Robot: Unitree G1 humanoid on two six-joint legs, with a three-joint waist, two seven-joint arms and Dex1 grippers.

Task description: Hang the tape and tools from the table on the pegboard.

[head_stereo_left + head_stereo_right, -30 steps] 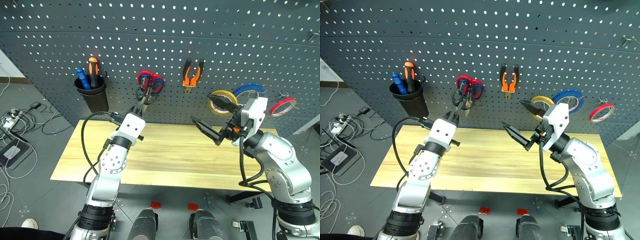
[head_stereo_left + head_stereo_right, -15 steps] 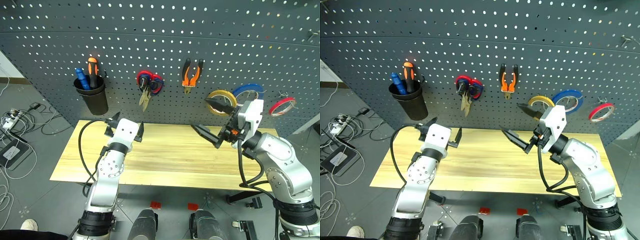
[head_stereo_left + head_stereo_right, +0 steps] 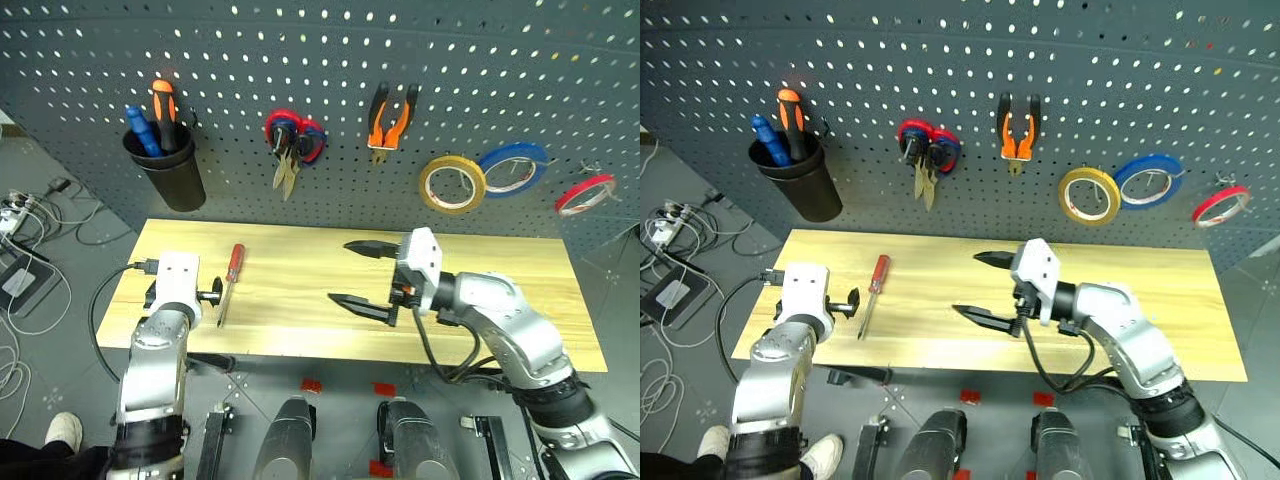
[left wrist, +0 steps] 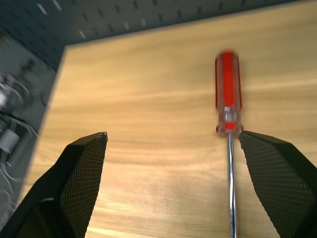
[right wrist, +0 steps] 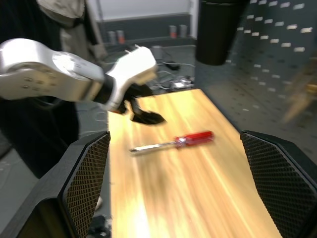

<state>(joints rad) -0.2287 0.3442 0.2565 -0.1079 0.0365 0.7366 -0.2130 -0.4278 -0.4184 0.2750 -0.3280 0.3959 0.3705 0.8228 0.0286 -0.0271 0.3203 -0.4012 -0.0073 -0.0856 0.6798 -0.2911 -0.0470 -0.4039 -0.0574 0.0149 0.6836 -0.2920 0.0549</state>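
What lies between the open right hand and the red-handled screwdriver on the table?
Nothing: in the left eye view, bare light wooden table separates the right hand from the slim red-handled screwdriver.

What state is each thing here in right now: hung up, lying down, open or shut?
Red-handled screwdriver: lying flat on the table, untouched.
Tan tape: hanging on the pegboard.
Pliers: hanging, handles up.
Black-handled scissors: hanging, beside the red-handled ones.
Left pincer: open, empty, beside the screwdriver.
Right pincer: open, empty.

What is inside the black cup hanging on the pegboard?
The black cup on the pegboard holds an orange-handled screwdriver and a blue-handled screwdriver, handles sticking up. Their shafts and tips are hidden by the cup's wall, as is anything lower inside.
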